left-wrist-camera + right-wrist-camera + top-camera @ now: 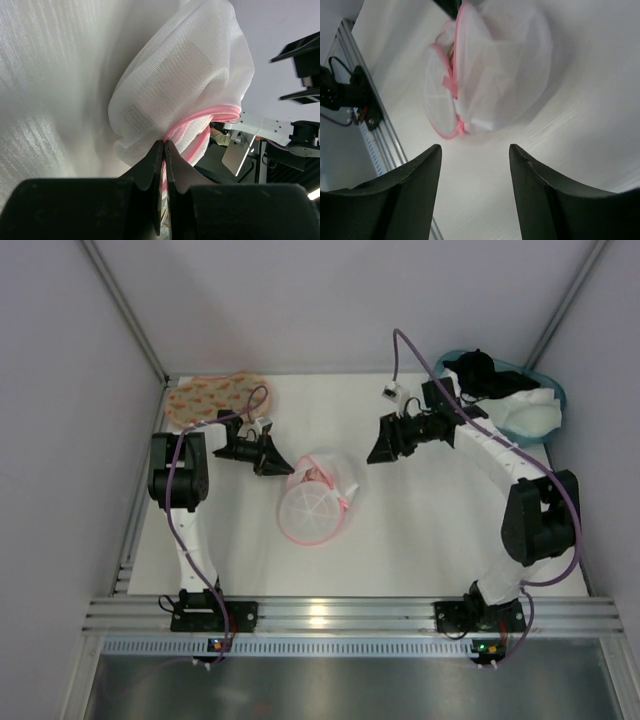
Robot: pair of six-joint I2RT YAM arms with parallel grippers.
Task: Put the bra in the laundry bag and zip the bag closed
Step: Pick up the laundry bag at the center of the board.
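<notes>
The round white mesh laundry bag with its pink zipper rim lies mid-table, its two halves parted. A bit of the salmon-pink bra shows inside the gap, and it also shows in the right wrist view. My left gripper is at the bag's far-left edge. In the left wrist view it is shut on the pink rim of the bag. My right gripper hovers right of the bag. In its own view it is open and empty, with the bag ahead.
An orange-printed peanut-shaped padded piece lies at the back left. A teal basket with dark and white clothes stands at the back right. The white table ends at a metal rail in front. Grey walls enclose the sides.
</notes>
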